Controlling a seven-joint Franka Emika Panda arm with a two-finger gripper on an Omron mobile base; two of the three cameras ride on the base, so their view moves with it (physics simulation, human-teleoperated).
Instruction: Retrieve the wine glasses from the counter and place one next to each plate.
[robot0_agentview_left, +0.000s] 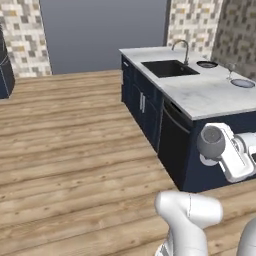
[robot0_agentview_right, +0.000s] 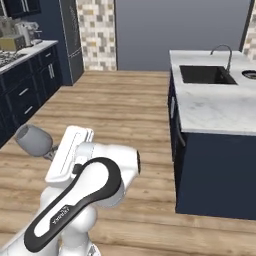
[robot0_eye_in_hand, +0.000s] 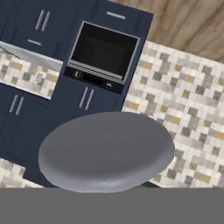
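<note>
Here the tool (robot0_agentview_right: 50, 152) grips a wine glass (robot0_agentview_right: 33, 139); left base view shows another (robot0_agentview_left: 230, 70) on the island (robot0_agentview_left: 210, 97).

Bare wooden floor (robot0_agentview_right: 120, 105) lies open; the island (robot0_agentview_right: 215, 150) blocks the right.

Held wine glass (robot0_eye_in_hand: 106, 148) hides fingertips; far plate (robot0_agentview_right: 249, 74) cut by right edge

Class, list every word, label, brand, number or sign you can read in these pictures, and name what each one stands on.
White lettering on the arm's black band: too small and blurred to read.
Marks on the oven's control strip: too small to read.
Nothing else carries readable text.
</note>
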